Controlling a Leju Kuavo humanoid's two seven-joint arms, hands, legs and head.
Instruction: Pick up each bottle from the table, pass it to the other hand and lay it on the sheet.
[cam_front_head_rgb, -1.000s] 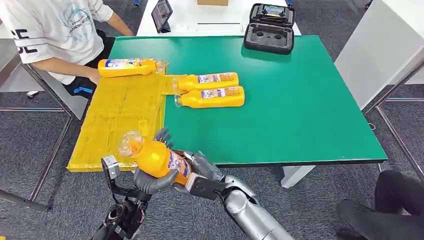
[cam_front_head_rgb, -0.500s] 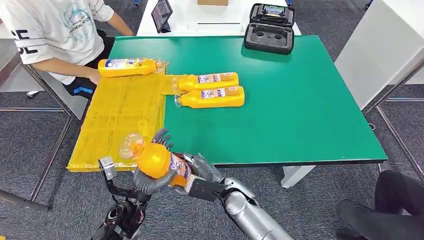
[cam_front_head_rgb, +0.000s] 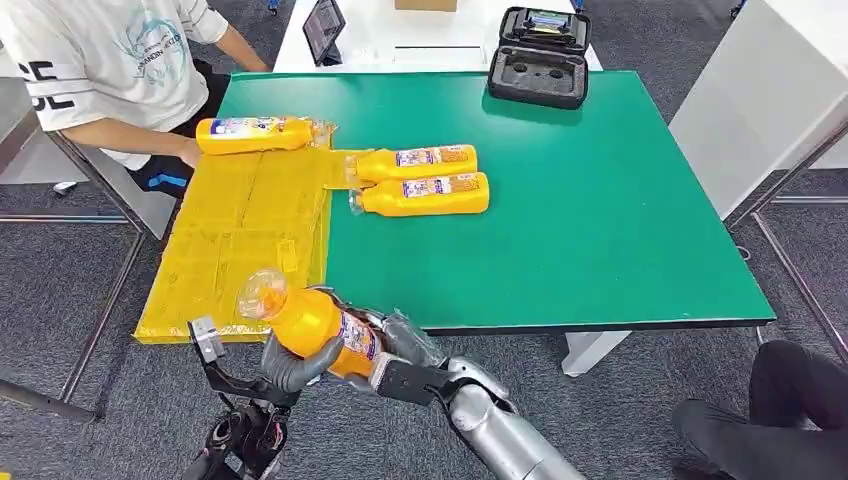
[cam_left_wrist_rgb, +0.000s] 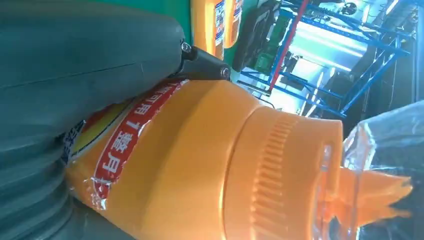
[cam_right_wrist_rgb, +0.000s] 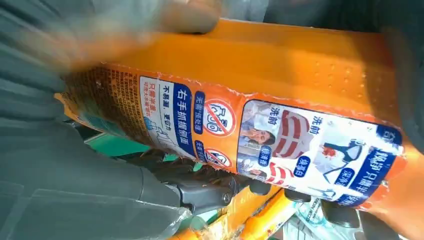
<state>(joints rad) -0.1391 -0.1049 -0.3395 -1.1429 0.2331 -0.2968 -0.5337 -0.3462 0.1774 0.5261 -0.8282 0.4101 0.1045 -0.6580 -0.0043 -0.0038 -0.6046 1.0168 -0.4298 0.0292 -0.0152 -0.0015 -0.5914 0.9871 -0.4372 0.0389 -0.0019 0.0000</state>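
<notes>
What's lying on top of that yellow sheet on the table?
One orange bottle lies at the yellow sheet's far end, beside a seated person. What lies beneath the sheet is covered.

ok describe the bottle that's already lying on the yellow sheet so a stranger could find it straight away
Start at the green table and go to the yellow sheet covering its left end. At the sheet's far edge, near the seated person, lies one orange bottle on its side. It alone rests on the sheet: two like it lie on the green surface, a fourth is off the table in the robot hands.
</notes>
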